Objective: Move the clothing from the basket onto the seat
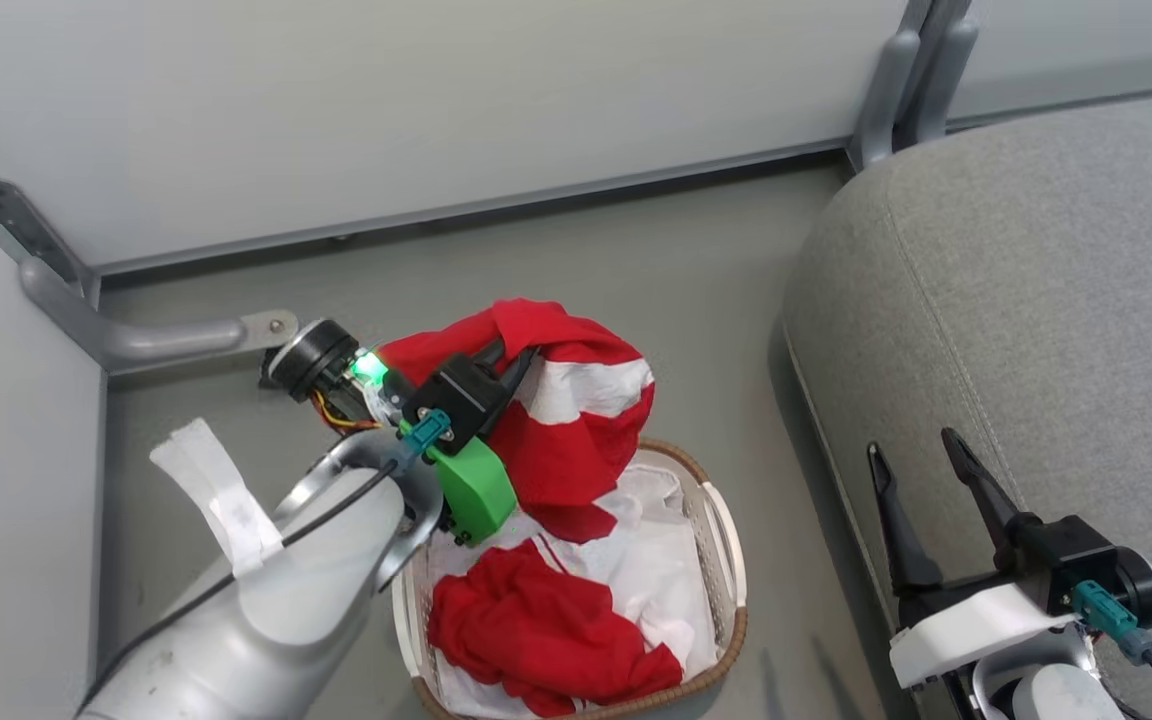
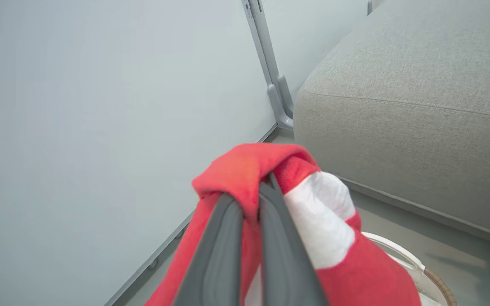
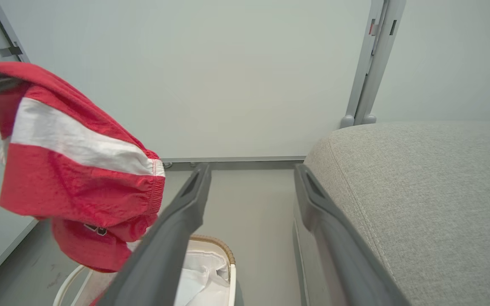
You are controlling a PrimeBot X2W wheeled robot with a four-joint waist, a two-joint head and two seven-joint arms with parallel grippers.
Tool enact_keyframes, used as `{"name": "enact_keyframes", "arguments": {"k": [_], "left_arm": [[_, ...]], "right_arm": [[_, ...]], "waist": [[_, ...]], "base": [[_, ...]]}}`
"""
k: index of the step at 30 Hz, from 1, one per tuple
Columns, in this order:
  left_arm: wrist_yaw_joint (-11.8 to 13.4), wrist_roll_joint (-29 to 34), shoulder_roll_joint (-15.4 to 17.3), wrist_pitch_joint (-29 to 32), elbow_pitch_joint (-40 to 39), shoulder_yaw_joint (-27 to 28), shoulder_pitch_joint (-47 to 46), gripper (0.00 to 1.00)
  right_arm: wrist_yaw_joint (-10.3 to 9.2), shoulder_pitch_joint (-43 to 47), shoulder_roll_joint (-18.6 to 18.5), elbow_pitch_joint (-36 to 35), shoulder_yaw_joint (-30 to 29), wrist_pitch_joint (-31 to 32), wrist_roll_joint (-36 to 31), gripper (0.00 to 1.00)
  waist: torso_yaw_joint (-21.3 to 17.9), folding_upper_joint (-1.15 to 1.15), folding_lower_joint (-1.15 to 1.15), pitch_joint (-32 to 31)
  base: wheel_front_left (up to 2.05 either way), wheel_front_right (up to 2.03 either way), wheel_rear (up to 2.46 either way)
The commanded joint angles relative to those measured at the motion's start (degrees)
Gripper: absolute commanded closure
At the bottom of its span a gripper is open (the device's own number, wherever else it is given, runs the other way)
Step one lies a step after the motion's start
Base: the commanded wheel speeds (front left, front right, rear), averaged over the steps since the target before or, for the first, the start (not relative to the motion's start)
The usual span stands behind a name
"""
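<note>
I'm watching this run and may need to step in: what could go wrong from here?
The left gripper pinches only a fold of the lifted red garment, so it may slip free before reaching the sofa. Its hanging end is low over the basket and could drag the white liner.

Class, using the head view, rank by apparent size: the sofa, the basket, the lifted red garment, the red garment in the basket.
1. sofa
2. basket
3. lifted red garment
4. red garment in the basket
</note>
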Motion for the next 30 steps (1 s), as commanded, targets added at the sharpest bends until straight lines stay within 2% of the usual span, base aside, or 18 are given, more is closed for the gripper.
{"name": "enact_keyframes", "arguments": {"k": [1,8,16,26,30], "left_arm": [[0.03,-0.57,1.21,-0.23,-0.34,-0.77,-1.92,1.0],[0.03,-3.52,4.81,0.73,-2.25,-5.28,-10.87,1.0],[0.06,-6.42,6.74,2.43,-2.83,-8.87,-18.71,1.0],[0.06,-9.17,5.62,4.01,-2.62,-12.64,-24.93,1.0],[0.07,-10.17,4.8,4.48,-3.18,-14.5,-26.6,1.0]], "right_arm": [[-0.06,1.15,-0.25,0.21,0.26,-0.3,-0.45,0.0],[-0.06,1.04,-0.24,-0.07,2.08,-0.29,-0.67,0.0],[-0.06,-1.75,-0.23,-0.44,5.06,-0.3,-2.19,0.0],[-0.06,-7.12,-0.23,0.4,11.96,-0.3,-4.37,0.0],[-0.06,-10.53,-0.26,3.02,15.12,-0.29,-4.99,0.0]], "waist": [[1.32,0.0,0.0,-5.99],[1.0,0.0,0.0,-7.86],[0.76,0.0,0.0,-8.3],[1.47,0.0,0.0,-8.74],[1.97,0.0,0.0,-9.01]], "base": [[0.0,0.0,0.0],[0.0,0.0,0.0],[0.0,0.0,0.0],[0.0,0.0,0.0],[0.0,0.0,0.0]]}}
